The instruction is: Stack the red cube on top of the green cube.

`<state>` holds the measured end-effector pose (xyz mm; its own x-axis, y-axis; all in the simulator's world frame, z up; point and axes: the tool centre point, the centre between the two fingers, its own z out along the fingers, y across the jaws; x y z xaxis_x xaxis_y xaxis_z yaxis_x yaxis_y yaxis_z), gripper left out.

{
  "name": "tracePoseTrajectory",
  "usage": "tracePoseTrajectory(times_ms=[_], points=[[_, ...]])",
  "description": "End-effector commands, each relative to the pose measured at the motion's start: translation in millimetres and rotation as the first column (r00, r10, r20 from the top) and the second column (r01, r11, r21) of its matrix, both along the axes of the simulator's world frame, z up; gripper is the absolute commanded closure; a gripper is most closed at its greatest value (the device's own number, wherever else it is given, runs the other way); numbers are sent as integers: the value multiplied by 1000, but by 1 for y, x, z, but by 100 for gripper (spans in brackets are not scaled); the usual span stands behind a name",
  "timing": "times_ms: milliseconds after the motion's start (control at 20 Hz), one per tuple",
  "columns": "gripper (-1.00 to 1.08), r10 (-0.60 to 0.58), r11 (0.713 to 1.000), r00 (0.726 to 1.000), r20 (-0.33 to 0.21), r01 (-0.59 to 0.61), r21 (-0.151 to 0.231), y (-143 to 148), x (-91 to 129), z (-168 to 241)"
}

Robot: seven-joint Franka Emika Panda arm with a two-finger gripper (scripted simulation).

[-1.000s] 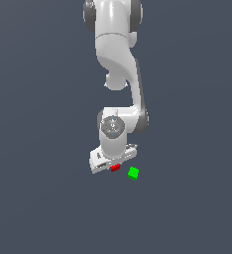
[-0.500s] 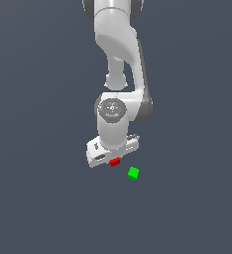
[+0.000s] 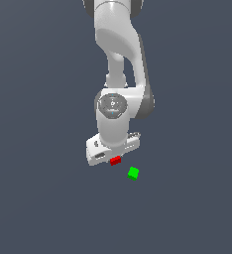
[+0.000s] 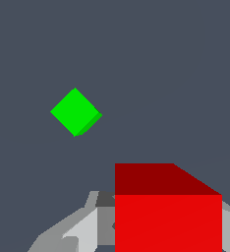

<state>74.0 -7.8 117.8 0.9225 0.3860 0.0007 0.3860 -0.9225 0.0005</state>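
Note:
The red cube [image 3: 115, 160] sits between the fingers of my white gripper [image 3: 114, 158], which is shut on it and holds it above the grey floor. In the wrist view the red cube [image 4: 167, 209] fills the near part of the picture between the grey fingers [image 4: 72, 231]. The green cube [image 3: 133, 173] rests on the floor, a little toward the exterior view's right of the red cube and lower in the picture. In the wrist view the green cube [image 4: 75, 111] lies apart from the red one, turned like a diamond.
The white arm [image 3: 119, 54] rises straight up over the gripper. Only the plain dark grey floor [image 3: 38, 198] surrounds the two cubes.
The arm has lifted the gripper with the red cube in it; the red cube now stands higher above the floor. The green cube has not moved.

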Motion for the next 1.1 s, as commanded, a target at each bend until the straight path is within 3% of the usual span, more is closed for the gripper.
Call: tracePoseTrajectory(times_ms=[0, 650, 1050], points=[[108, 1, 1000, 1000, 0, -1, 0, 4, 1, -3], [108, 0, 1000, 1000, -1, 0, 0, 71, 25, -47], [108, 0, 1000, 1000, -1, 0, 0, 85, 32, -57]])
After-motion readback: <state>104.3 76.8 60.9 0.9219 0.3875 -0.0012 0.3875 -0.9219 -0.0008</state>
